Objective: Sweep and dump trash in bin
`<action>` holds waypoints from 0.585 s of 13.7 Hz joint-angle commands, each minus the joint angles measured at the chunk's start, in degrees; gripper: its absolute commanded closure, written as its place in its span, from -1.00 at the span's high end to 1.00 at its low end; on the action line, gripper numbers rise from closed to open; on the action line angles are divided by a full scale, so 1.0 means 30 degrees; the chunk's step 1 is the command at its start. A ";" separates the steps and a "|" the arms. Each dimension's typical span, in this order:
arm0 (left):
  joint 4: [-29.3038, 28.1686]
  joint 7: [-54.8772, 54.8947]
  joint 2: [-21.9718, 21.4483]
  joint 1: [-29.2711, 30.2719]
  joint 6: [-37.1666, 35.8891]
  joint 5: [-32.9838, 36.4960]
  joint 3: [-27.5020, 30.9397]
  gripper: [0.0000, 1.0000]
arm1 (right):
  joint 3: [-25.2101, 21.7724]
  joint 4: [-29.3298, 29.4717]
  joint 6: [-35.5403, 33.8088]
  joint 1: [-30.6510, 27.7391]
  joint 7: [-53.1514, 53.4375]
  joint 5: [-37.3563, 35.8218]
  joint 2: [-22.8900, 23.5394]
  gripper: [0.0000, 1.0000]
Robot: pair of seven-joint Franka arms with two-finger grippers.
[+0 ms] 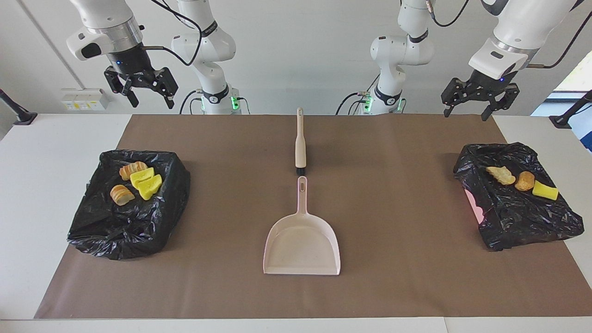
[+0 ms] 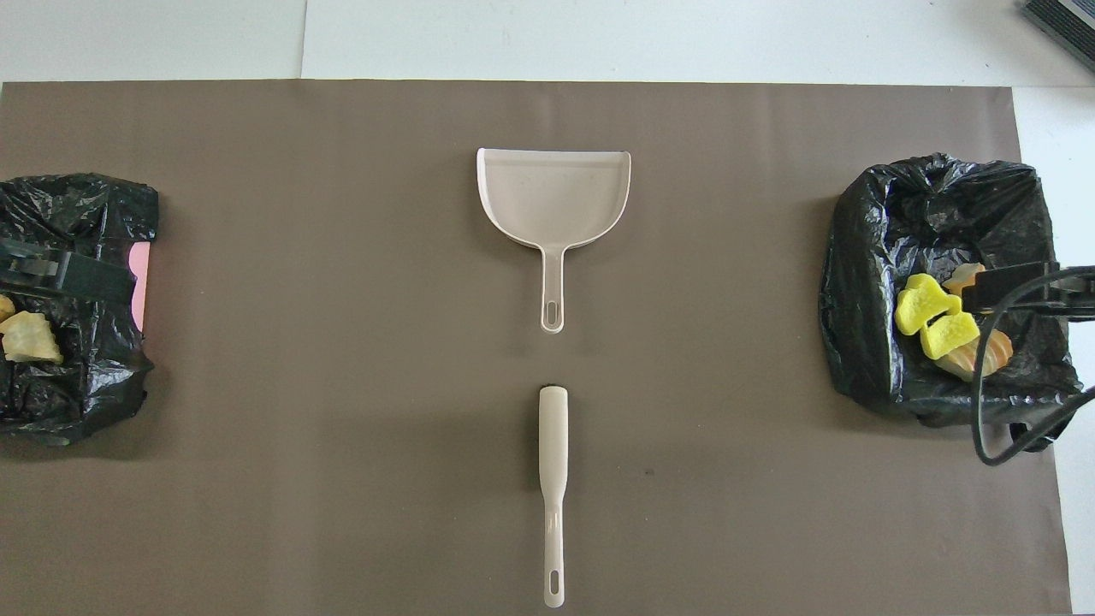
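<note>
The trash lies in two black-bagged bins. Several yellow and orange-tan chunks (image 1: 142, 177) (image 2: 928, 308) sit in the bin (image 1: 115, 236) (image 2: 864, 342) at the right arm's end. Three more chunks (image 1: 525, 180) sit in the bin (image 1: 522, 222) (image 2: 77, 402) at the left arm's end. The pink dustpan (image 1: 301, 245) (image 2: 554, 197) lies empty mid-table, its handle toward the robots. The brush (image 1: 300, 143) (image 2: 553, 462) lies nearer the robots, in line with it. My right gripper (image 1: 152, 102) and left gripper (image 1: 465, 114) hang high, open and empty, each above its own end.
A brown mat (image 1: 393, 194) covers most of the white table (image 1: 41, 185). The right arm's cable (image 2: 992, 411) loops over the bin at its end. A dark object (image 2: 1061, 26) sits at the table's farthest corner on the right arm's side.
</note>
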 commanded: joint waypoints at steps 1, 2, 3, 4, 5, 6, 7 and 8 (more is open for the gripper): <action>0.0201 0.0251 -0.0017 0.0626 -0.0207 -0.0107 -0.0275 1.00 | 0.0021 0.0161 0.0001 -0.0010 -0.0466 -0.0269 0.0078 1.00; 0.0201 0.0222 -0.0017 0.0979 -0.0207 -0.0194 -0.0509 1.00 | 0.0021 0.0132 -0.0088 -0.0010 -0.0466 -0.0240 0.0048 1.00; 0.0201 0.0251 0.0012 0.1069 -0.0207 -0.0224 -0.0511 1.00 | 0.0021 0.0132 -0.0117 -0.0010 -0.0495 -0.0240 0.0019 1.00; 0.0201 0.0251 -0.0017 0.0983 -0.0207 -0.0253 -0.0482 1.00 | 0.0021 0.0132 -0.0379 -0.0010 -0.0467 -0.0240 0.0019 1.00; 0.0201 0.0222 -0.0017 0.1011 -0.0236 -0.0253 -0.0540 1.00 | 0.0021 0.0132 -0.0584 -0.0010 -0.0495 -0.0240 -0.0010 1.00; 0.0201 0.0222 -0.0017 0.1156 -0.0236 -0.0253 -0.0686 1.00 | 0.0021 0.0132 -0.0702 -0.0010 -0.0467 -0.0211 -0.0010 1.00; 0.0201 0.0193 -0.0046 0.1245 -0.0207 -0.0253 -0.1006 1.00 | 0.0021 0.0132 -0.0733 -0.0010 -0.0466 -0.0210 -0.0010 1.00; 0.0201 0.0135 -0.0046 0.1420 -0.0207 -0.0253 -0.1125 1.00 | 0.0021 0.0132 -0.0733 -0.0010 -0.0466 -0.0210 -0.0010 1.00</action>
